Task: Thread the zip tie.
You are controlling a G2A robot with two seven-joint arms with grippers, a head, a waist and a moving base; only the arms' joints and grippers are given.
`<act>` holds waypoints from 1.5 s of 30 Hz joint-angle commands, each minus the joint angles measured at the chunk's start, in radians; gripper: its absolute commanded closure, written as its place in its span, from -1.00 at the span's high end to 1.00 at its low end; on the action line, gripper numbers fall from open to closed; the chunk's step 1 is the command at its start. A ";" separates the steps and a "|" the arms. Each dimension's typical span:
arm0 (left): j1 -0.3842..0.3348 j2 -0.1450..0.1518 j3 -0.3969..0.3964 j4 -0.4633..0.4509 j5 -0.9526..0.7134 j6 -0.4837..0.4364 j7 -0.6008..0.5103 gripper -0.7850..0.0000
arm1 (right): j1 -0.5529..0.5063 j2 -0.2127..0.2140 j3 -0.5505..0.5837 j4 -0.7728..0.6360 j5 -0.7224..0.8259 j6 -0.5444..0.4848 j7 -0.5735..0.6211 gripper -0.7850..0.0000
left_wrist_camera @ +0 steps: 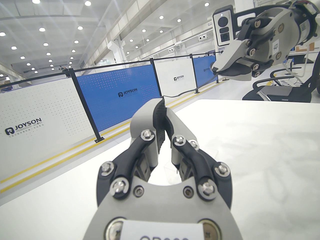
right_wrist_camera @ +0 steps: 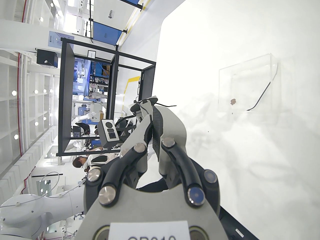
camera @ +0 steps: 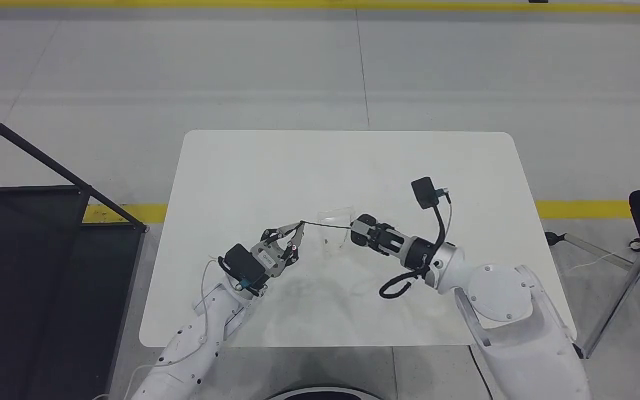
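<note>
A thin black zip tie (camera: 320,227) is stretched high above the middle of the white table (camera: 450,180), one end in each gripper. My left gripper (camera: 297,230) is shut on its left end; in the left wrist view the strap (left_wrist_camera: 185,92) leaves the closed fingertips of that gripper (left_wrist_camera: 162,102) and runs to the right gripper (left_wrist_camera: 215,69). My right gripper (camera: 350,230) is shut on the other end. In the right wrist view a short length of the tie (right_wrist_camera: 170,106) sticks out past the right gripper's (right_wrist_camera: 153,108) closed tips.
A small clear plastic box (camera: 335,213) stands on the table below the stretched tie. In the right wrist view the box (right_wrist_camera: 250,66) holds another black zip tie (right_wrist_camera: 262,93). A black-framed screen stands off the table's left edge.
</note>
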 commanded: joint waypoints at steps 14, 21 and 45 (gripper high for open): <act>0.000 0.000 0.000 0.000 0.000 0.000 0.000 -1.00 | 0.000 0.003 -0.002 0.002 0.003 -0.007 0.005 -1.00; 0.000 0.000 0.000 0.000 0.000 0.000 0.000 -1.00 | -0.001 0.004 0.000 0.002 0.007 -0.014 0.005 -1.00; 0.000 0.000 0.000 0.000 0.000 0.000 0.000 -1.00 | 0.008 0.004 -0.015 0.003 0.013 0.005 -0.009 -1.00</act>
